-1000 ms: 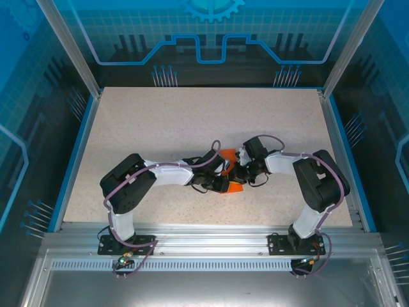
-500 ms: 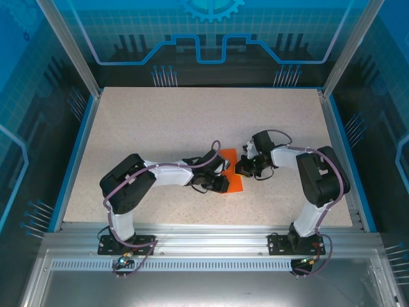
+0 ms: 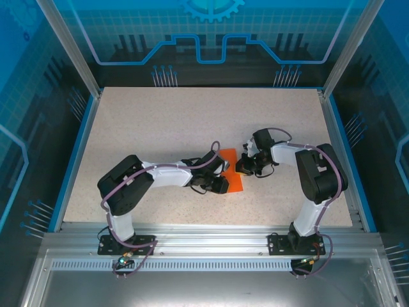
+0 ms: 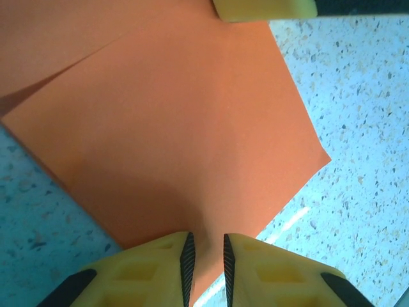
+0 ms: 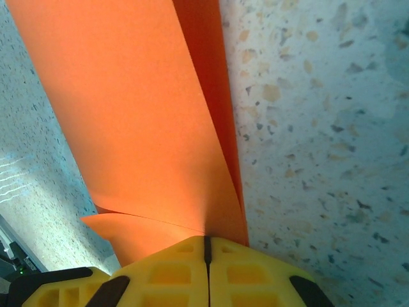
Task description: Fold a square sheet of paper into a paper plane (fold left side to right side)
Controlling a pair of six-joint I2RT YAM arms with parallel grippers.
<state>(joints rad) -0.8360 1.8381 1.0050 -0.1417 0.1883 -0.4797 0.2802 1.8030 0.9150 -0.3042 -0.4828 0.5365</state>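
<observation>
**Speckled table, two grippers meeting at an orange paper**

Speckled beige table (image 3: 147,121) inside a blue-walled cell, seen from above. The paper (image 3: 234,183) lies a little right of centre, nearer the front edge. The left gripper (image 3: 222,183) sits at its left edge and the right gripper (image 3: 243,168) at its right edge, so both arms crowd over it and hide part of the sheet.

Left wrist view: the paper spreads flat ahead, one corner pointing right, with a second layer overlapping at the upper left. This gripper's pads (image 4: 187,259) stand a thin slot apart, with orange showing in the slot. I cannot tell whether they pinch the paper or merely hover over it. A yellow finger (image 4: 265,9), probably the right gripper's, touches the far edge.

Right wrist view: the fingers (image 5: 166,268) are pressed tight together. Two or three paper layers converge into their seam, so they appear to pinch a folded edge.

Judgement: to fold left over right cleanly, the right pinch should hold firm as an anchor. The left gripper needs a sure hold before lifting, then should carry its edge across low, line up the edges, and press the crease down. Thin paper like this may buckle or slip sideways.
</observation>
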